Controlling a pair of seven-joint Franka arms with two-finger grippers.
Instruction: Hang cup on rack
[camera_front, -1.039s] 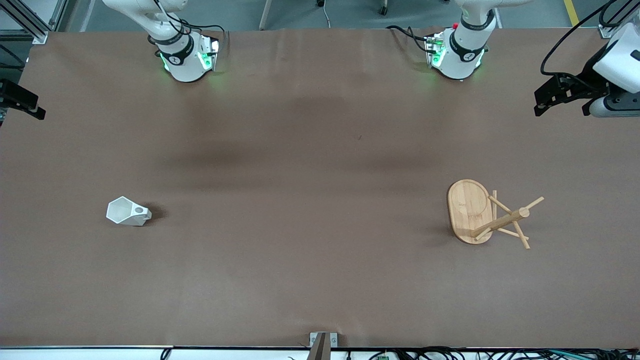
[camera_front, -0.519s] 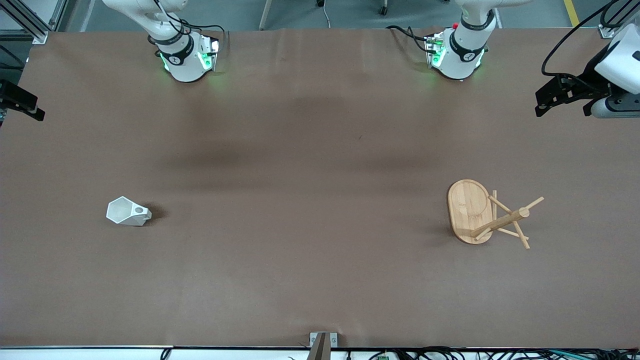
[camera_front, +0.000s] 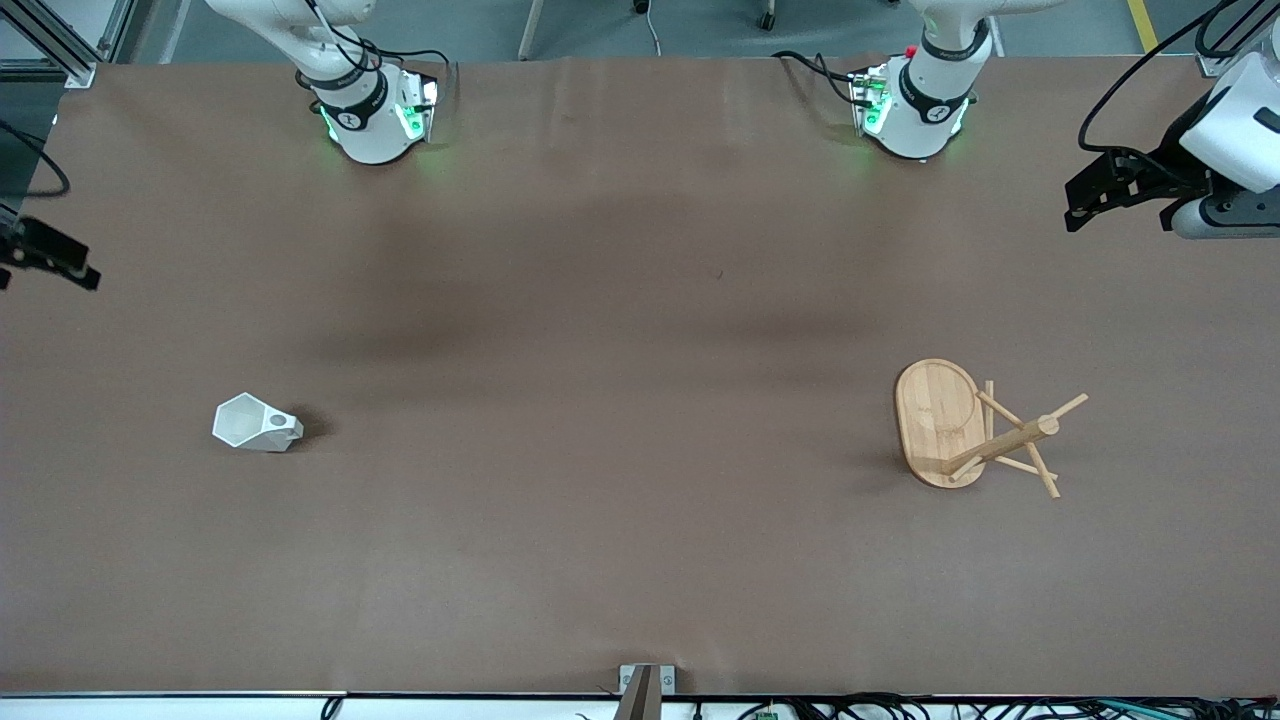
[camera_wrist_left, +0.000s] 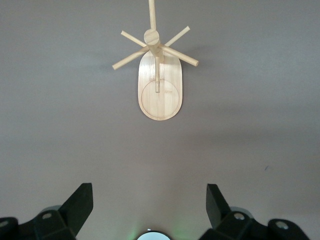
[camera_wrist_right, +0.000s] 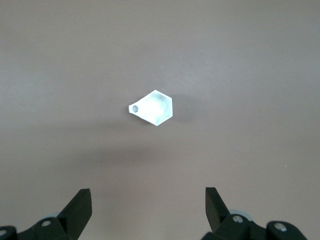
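the left gripper (camera_front: 1085, 195) hangs high over the table's edge at the left arm's end, its black fingers (camera_wrist_left: 80, 202) spread wide with nothing between them; in the left wrist view both finger tips frame bare tabletop. the right gripper (camera_front: 50, 262) hangs over the table's edge at the right arm's end, only its dark tip showing in the front view, and the right wrist view shows its fingers (camera_wrist_right: 80, 205) likewise wide apart and holding nothing.

nearest the front camera on the brown paper-covered table (camera_front: 620, 560) stands the light bamboo mug rack (camera_front: 940, 420), toward the left arm's end, with a flat oval base, a central post and several thin angled pegs fanning out from the post. in the left wrist view the rack (camera_wrist_left: 159, 80) sits upright on its base, clear of the gripper fingers.

at much the same distance from the front camera, but well apart toward the right arm's end, sits the small matte white faceted cup (camera_front: 255, 423). it rests on the table with its polygonal rim open to view and its small handle with a round hole pointing toward the rack's end of the table. in the right wrist view the cup (camera_wrist_right: 154, 108) is apart from the fingers, on bare table.

farthest from the camera, the two white arm bases (camera_front: 365, 125) stand along the table's edge with green lights glowing.
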